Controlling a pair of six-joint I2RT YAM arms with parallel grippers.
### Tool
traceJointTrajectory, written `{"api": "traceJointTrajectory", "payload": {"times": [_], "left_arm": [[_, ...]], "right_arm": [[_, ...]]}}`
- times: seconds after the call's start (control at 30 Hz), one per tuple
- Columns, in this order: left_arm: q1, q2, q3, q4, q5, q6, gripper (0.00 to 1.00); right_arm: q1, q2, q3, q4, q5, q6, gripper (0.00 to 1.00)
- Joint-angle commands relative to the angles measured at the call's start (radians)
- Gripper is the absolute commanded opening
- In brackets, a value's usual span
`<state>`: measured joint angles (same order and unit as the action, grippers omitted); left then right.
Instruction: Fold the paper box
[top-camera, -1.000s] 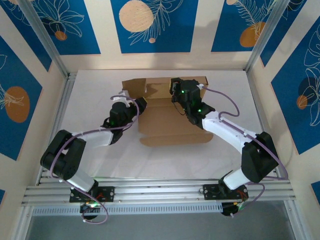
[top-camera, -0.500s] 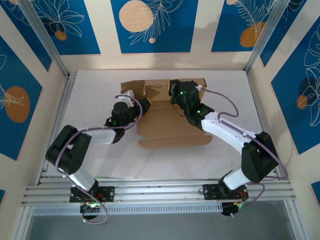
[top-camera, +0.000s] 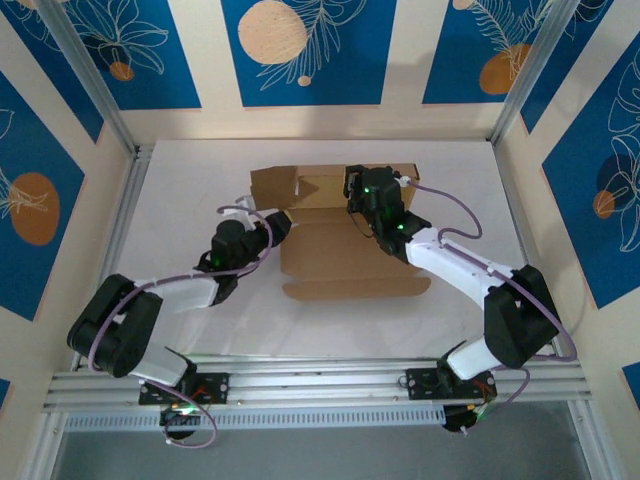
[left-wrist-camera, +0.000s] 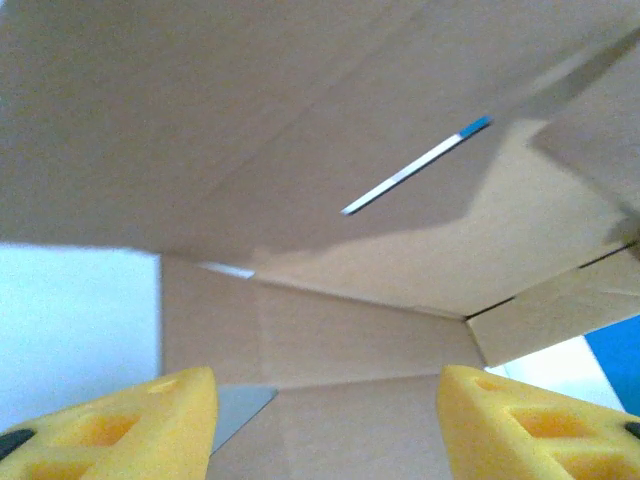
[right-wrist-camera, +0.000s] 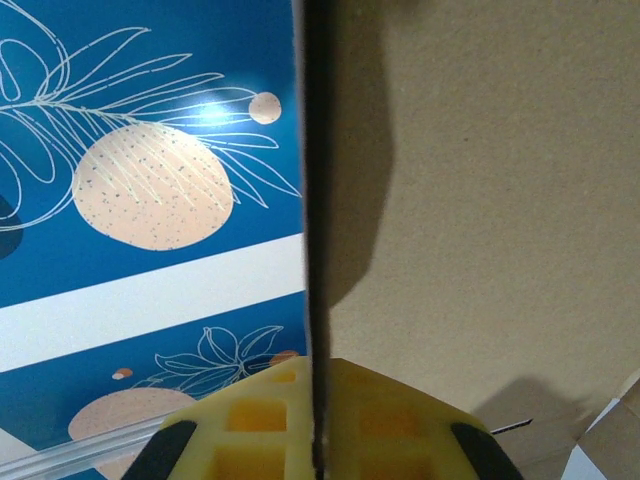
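White table (top-camera: 180, 190), blue floral walls (top-camera: 300, 50)

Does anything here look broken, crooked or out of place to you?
Nothing stands out. The cardboard box lies half folded on the table, its back wall raised, with no visible tears. The right gripper pinches that wall's edge; the left gripper is open at the box's left side.

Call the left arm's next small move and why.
Probably ease the left gripper forward and close on the left side of the paper box: its fingers stand open and empty, while the right gripper is pinched on the raised back panel.
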<state>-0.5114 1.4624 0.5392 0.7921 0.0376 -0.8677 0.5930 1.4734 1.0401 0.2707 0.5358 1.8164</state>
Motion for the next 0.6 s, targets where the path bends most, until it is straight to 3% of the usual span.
{"api": "traceJointTrajectory", "payload": {"times": [0.0, 0.27, 0.57], "left_arm": [[0.013, 0.032, -0.023, 0.038, -0.053, -0.061, 0.60], [0.019, 0.196, 0.040, 0.202, 0.043, -0.110, 0.60], [0.038, 0.181, 0.111, 0.132, 0.036, -0.020, 0.59]], "right_arm": [[0.001, -0.033, 0.001, 0.039, 0.030, 0.012, 0.00], [0.017, -0.031, 0.006, 0.052, 0.012, 0.022, 0.00], [0.029, -0.031, 0.002, 0.064, 0.004, 0.009, 0.00]]}}
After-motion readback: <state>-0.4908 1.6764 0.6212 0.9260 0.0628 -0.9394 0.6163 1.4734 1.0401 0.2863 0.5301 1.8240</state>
